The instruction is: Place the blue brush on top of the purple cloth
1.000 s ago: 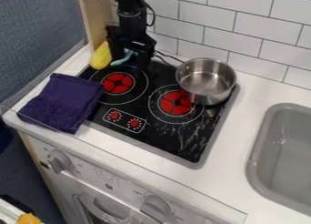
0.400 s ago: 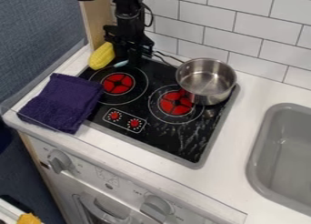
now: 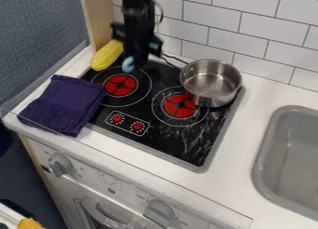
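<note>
Where the back left part of the black cooktop (image 3: 159, 138) lies, the black end effector (image 3: 138, 60) hangs above it, in front of the white tiled wall (image 3: 258, 18); how far open it is, I cannot tell. Light blue parts of the slender blue brush (image 3: 128, 64) show at both sides of the end effector, a rounded end low on the left and a smaller bit higher on the right, but whether it is gripped cannot be made out. The brush is above or at the back of the cooktop, apart from the folded dark purple cloth (image 3: 65, 102), which lies at the left end of the white counter (image 3: 239, 153) and reaches the cooktop's left edge. Just left of the end effector, near the wooden post (image 3: 97, 18), rests a long, rounded yellow object (image 3: 107, 55). On the back right of the cooktop stands a round, shiny metal pot (image 3: 214, 100), upright, partly covering the right one of two red-centred burner markings. Two red dial markings sit in a white outline nearer the front. Farther right, a grey sink (image 3: 267, 177) with rounded corners is set into the counter, and a white appliance front with grey knobs faces forward below.
</note>
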You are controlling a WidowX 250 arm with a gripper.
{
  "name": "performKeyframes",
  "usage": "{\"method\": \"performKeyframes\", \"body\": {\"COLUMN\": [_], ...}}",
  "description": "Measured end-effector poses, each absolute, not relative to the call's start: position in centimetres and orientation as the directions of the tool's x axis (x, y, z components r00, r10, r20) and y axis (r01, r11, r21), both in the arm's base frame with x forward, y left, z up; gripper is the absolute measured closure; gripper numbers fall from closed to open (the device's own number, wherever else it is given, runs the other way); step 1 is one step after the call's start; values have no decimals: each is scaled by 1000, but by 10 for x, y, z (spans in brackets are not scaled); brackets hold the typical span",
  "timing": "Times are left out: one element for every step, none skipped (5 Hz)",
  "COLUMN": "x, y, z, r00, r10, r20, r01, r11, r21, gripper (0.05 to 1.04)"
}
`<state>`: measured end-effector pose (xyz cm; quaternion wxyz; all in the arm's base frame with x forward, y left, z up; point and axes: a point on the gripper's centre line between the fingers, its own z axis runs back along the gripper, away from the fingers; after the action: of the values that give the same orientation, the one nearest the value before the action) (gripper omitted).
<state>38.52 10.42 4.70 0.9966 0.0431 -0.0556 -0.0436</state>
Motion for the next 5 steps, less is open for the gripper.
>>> {"method": "performKeyframes", "body": {"x": [367, 321, 274, 259, 253], "y": [110, 130, 150, 164, 173], "z": [97, 105, 86, 72, 52], "r00": [974, 978, 989, 994, 997], "r10": [-92, -70, -46, -3, 45], "r20": [205, 197, 139, 109, 58], "r01": [69, 43, 23, -12, -49], "r11": [991, 989, 986, 990, 995], "r21": [117, 138, 164, 141, 84], "gripper": [987, 987, 987, 987, 965]}}
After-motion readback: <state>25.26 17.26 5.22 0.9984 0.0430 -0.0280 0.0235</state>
